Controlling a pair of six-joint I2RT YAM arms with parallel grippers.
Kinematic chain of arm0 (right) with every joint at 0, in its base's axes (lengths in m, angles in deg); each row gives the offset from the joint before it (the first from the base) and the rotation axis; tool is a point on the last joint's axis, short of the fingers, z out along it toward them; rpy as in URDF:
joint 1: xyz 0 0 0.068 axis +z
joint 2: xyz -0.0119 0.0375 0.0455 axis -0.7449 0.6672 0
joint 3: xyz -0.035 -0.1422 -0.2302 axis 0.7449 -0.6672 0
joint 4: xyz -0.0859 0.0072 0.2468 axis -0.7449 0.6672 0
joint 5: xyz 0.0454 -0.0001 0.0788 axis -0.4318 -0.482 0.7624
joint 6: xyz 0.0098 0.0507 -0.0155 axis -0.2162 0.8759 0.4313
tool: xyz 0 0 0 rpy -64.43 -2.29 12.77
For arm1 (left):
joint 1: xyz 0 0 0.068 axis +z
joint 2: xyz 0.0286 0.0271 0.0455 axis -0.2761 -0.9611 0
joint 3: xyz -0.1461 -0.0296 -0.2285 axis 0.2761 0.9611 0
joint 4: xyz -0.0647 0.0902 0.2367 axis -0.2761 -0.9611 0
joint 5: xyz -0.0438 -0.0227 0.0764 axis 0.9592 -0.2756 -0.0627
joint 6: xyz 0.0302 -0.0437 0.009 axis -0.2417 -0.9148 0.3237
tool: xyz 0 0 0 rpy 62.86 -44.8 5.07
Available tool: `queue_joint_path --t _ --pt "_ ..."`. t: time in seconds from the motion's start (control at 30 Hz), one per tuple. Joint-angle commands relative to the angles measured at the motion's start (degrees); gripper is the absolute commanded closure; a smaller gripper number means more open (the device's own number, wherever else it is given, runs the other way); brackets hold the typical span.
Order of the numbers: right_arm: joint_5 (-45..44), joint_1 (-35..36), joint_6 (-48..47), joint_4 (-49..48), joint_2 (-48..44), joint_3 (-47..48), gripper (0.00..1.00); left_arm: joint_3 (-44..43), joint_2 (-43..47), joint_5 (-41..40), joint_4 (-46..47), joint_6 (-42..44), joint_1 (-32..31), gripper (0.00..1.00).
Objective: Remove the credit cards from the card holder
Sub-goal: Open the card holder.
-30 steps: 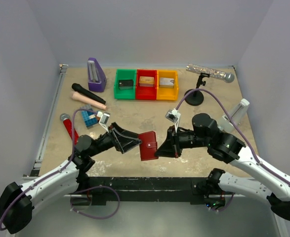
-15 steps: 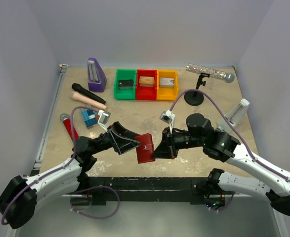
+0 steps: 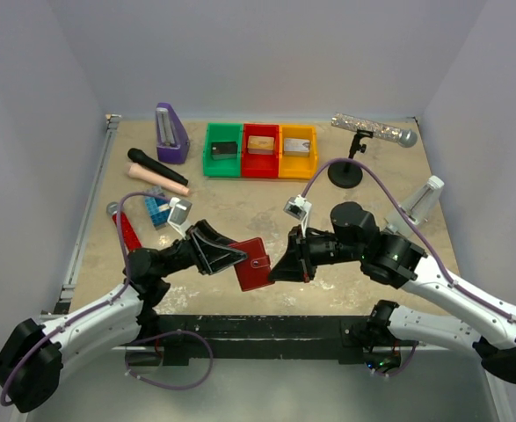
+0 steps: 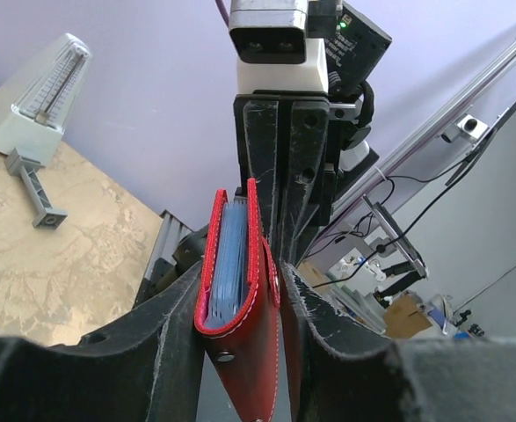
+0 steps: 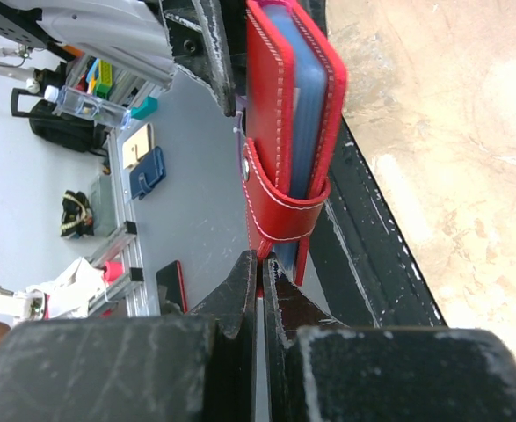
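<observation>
The card holder (image 3: 253, 262) is a dark red wallet, folded shut and held in the air over the table's front edge between both arms. My left gripper (image 3: 238, 257) comes from the left. In the left wrist view its fingers (image 4: 174, 308) stand against both covers of the card holder (image 4: 249, 334). From the right, my right gripper (image 3: 277, 269) is shut, pinching a thin red edge of the card holder (image 5: 284, 105) just below its snapped strap (image 5: 279, 215). Pale blue leaves (image 4: 231, 255) show between the covers. The credit cards are hidden inside.
At the back stand a purple metronome (image 3: 171, 132) and green (image 3: 212, 163), red (image 3: 259, 169) and yellow (image 3: 297, 169) trays with small blocks. Microphones (image 3: 156, 167) and a tiled block (image 3: 158, 211) lie at the left. A mic stand (image 3: 345, 171) and a white object (image 3: 423, 200) stand at the right.
My left jaws have closed in from wide open onto the card holder. The right arm has carried the holder a little left.
</observation>
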Motion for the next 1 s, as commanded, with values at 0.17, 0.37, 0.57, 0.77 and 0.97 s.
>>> queue_joint_path --t 0.17,0.37,0.57,0.77,0.97 --pt "-2.24 0.16 -0.58 -2.46 0.43 1.5 1.0 0.28 1.29 1.02 1.58 1.15 0.0 0.67" --pt "-2.95 0.08 -0.49 -1.58 0.17 1.67 1.0 -0.25 1.55 1.73 -0.88 2.38 0.0 0.83" --pt "-3.65 0.08 0.03 -2.02 -1.59 0.97 0.67 -0.77 1.72 2.43 -1.75 2.73 0.0 1.0" --pt "-6.63 0.16 -0.58 1.67 -3.61 3.34 0.33 -1.91 3.31 0.94 -8.86 4.58 0.0 1.0" --pt "-13.12 0.25 -3.04 9.31 -5.89 7.29 0.3 -6.21 5.68 -4.41 -28.16 10.1 0.0 1.0"
